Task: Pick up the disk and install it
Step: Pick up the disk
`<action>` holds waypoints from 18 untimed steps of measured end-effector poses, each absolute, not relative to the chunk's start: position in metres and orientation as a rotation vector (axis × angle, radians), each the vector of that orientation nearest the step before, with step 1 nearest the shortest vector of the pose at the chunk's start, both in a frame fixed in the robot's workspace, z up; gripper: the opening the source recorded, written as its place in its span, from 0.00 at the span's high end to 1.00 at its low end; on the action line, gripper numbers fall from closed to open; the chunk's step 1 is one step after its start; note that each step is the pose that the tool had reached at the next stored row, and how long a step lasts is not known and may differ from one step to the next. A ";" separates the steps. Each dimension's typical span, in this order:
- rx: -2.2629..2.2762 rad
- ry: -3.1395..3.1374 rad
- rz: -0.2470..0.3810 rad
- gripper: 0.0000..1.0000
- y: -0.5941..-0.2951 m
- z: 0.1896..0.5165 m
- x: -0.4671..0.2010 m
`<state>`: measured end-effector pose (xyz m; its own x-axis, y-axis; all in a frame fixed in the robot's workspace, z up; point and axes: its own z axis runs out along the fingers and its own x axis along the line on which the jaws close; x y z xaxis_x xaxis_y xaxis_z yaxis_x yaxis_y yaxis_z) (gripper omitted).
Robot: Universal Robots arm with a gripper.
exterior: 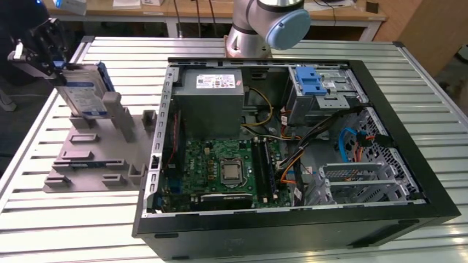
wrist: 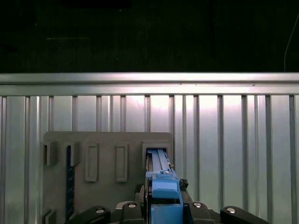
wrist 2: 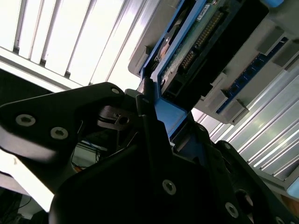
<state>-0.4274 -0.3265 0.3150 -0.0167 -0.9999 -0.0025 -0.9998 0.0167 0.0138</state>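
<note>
Lifting the disk (exterior: 82, 93) cleanly calls for a straight pull in line with its slot, so the blue rails do not bind on the grey holder (exterior: 76, 147); the gripper (exterior: 57, 64) has its jaws closed on the disk's upper end; the disk stands on edge at the holder's far corner, its lower end perhaps just clear of the slot; the open computer case (exterior: 292, 233) holds a power-supply box (exterior: 212, 98), a motherboard (exterior: 223, 170) and a blue-latched drive cage (exterior: 321, 90).

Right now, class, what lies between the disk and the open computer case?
In the exterior view, grey fixture blocks stand between the disk and the computer case.
</note>
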 end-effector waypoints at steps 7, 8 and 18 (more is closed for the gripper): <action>2.197 -2.234 -0.018 0.64 -0.327 0.321 -0.427; 2.197 -2.234 -0.018 0.64 -0.327 0.322 -0.427; 2.197 -2.234 -0.018 0.64 -0.327 0.333 -0.427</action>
